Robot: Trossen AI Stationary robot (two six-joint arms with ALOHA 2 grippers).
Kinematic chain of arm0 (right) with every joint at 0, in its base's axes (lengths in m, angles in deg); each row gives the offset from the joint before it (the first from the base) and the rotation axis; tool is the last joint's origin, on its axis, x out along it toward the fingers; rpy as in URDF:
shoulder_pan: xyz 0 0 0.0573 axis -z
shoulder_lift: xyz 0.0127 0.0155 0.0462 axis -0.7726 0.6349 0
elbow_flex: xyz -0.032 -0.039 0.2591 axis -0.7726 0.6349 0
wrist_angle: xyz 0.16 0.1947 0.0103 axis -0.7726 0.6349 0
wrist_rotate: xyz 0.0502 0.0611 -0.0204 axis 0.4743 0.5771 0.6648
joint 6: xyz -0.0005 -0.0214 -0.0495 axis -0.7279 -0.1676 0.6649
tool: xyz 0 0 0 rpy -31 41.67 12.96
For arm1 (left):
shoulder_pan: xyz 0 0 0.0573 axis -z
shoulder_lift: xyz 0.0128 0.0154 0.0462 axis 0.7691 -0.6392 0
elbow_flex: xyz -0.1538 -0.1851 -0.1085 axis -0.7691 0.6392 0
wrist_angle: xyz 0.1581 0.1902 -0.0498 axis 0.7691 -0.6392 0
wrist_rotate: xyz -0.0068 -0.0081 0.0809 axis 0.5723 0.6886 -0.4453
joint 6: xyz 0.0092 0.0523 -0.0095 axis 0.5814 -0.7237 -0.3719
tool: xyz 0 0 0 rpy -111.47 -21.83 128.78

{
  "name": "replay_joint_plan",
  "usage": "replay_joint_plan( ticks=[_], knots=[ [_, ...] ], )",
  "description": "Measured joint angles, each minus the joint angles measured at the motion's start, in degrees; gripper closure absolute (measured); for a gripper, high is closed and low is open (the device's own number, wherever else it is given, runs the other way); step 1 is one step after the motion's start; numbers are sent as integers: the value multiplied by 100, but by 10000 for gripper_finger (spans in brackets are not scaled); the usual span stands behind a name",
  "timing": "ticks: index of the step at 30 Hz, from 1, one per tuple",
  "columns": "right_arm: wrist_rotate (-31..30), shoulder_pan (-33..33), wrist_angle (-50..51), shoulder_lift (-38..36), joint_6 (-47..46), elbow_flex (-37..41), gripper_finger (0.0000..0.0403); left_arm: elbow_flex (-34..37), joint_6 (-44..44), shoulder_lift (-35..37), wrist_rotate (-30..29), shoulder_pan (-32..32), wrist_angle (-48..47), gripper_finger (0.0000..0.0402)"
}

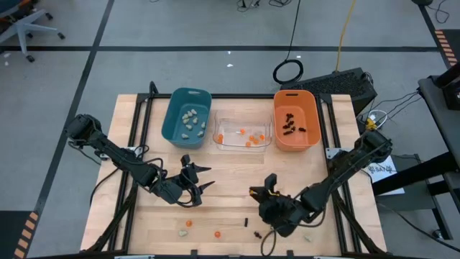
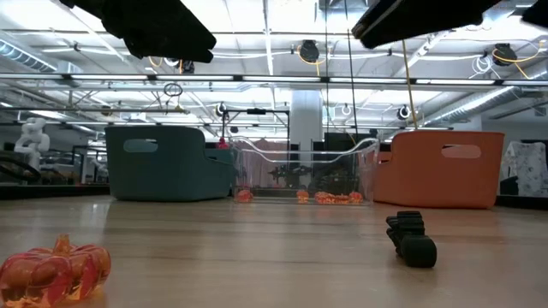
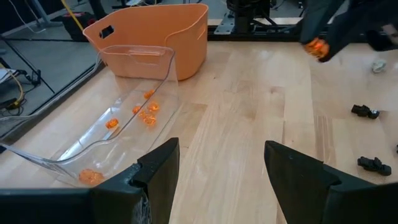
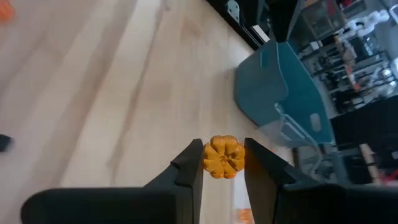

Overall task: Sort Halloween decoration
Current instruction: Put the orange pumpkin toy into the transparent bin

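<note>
The right gripper (image 4: 222, 163) is pinching a small orange pumpkin trinket (image 4: 223, 157) between its two fingers, the jaws narrowed to the pumpkin's width and pressing on opposite ribbed sides. It is hanging above the near part of the wooden table (image 1: 230, 180), clear of the surface. The trinket looks light, hard and glossy, so it is likely slippery; squeezing across its round middle, as here, seems the safest hold.

Ahead of this claw, the clear bin (image 1: 243, 134) is already holding several orange pieces, with the teal bin (image 1: 186, 115) of pale lumps to one side and the orange bin (image 1: 295, 120) of black spidery ones to the other. Just below and beside the claw, loose pumpkins (image 1: 188, 224) and black pieces (image 1: 256, 233) are lying on the table's near edge.

The left gripper (image 3: 221, 165) is waiting with its fingers spread wide, holding nothing, well apart toward the teal bin's side.
</note>
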Motion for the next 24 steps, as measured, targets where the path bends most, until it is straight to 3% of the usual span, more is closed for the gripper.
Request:
replay_joint_plan(
  ticks=[16, 24],
  knots=[
    [21, 518, -28, 0, 2582, 0, 332, 0, -267, 0, 0, -4, -35, 169],
    [24, 625, -28, 0, 2850, 0, 332, 0, -373, 0, -21, -4, -34, 169]
  ],
)
